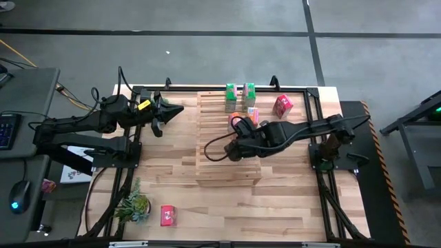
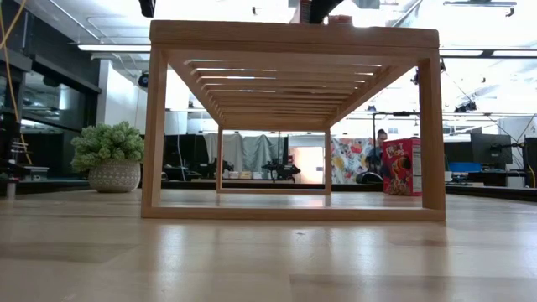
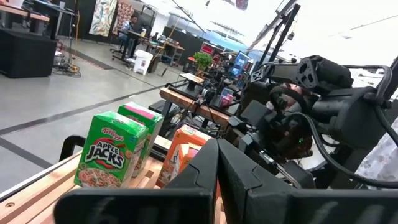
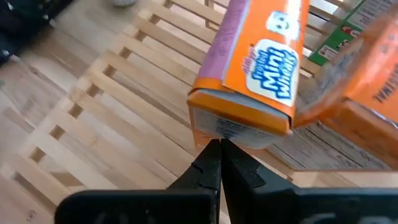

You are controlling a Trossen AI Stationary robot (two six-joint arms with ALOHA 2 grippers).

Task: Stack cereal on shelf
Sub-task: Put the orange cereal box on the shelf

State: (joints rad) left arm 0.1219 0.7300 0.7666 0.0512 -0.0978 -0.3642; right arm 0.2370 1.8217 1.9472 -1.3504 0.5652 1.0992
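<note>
Right now, right gripper (image 4: 219, 152): low over the slatted top of the shelf (image 1: 213, 148), reached in from the table's right side; its two dark fingers are pressed together with nothing between them, tips just below the near end of an orange box.
Orange box (image 4: 249, 74): stands upright on the slats in front of those tips, beside a second orange box (image 4: 360, 93); whether the tips touch it I cannot tell.
Step in hand, as I judge it: tidying or nudging the orange cereal into line on the shelf top, not carrying it.
Doing it well: push slowly and squarely on the box's end, so it slides along the slats instead of pivoting; a corner can catch in a gap between slats. To lift it instead, the fingers must first spread wider than the box.
Other cereal on the shelf: two green boxes (image 1: 239, 91) stand upright at the far edge, close by the orange pair.
Cereal not yet stacked: one red box (image 1: 282, 105) on the table beyond the shelf's far right corner, another red box (image 1: 167, 215) near the front edge.
Left gripper (image 1: 165, 111): waits above the table's far left, well apart from the shelf; fingers pressed together, holding nothing.
In the way: the green boxes sit right behind the orange ones, so a hard shove could topple them or push them off the far edge.
Nearby: a potted plant (image 1: 133, 205) at the front left, clear of the work.
</note>
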